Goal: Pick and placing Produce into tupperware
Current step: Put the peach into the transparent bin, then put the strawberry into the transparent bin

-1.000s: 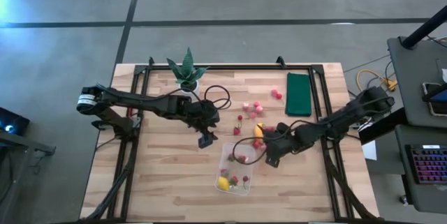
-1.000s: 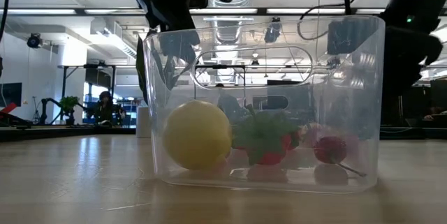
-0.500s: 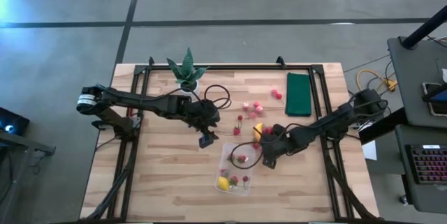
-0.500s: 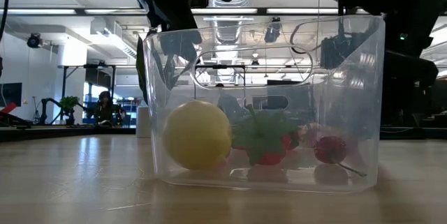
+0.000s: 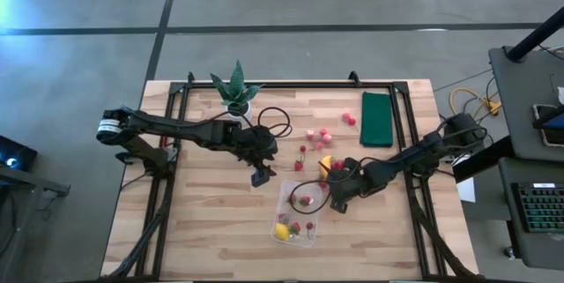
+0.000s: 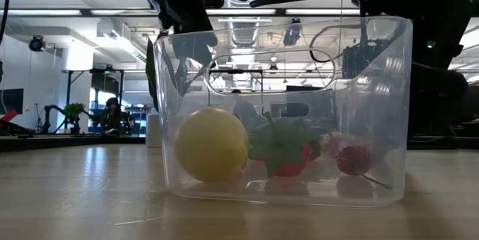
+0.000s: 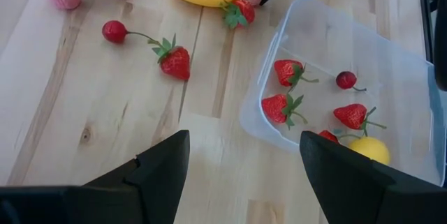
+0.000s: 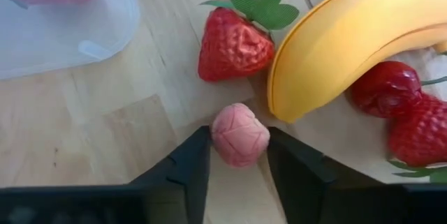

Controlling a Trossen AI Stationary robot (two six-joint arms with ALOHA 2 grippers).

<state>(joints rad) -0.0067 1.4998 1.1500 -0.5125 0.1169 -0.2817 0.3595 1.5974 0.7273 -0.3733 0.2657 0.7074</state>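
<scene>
The clear tupperware stands near the table's middle and holds several strawberries, a cherry and a yellow lemon. Just beyond its far corner lie a banana, a strawberry and a small pink berry piece. My right gripper is closing around that pink piece. My left gripper hovers open above bare wood left of the tub, holding nothing. More pink and red pieces lie farther back. My right gripper has the pink berry piece between its two fingertips, not yet gripped. The fingers come down at a slant from the table's right. The piece sits on the wood, close against the banana's edge.
A dark green flat rectangle lies at the far right. A spiky plant in a white pot stands at the far left. A cherry and a strawberry lie on open wood between my left gripper and the banana.
My right gripper has moved a little toward the table's left, closing in on the banana and the pink piece beside the tub's far corner. My left arm and the tub have kept still.
</scene>
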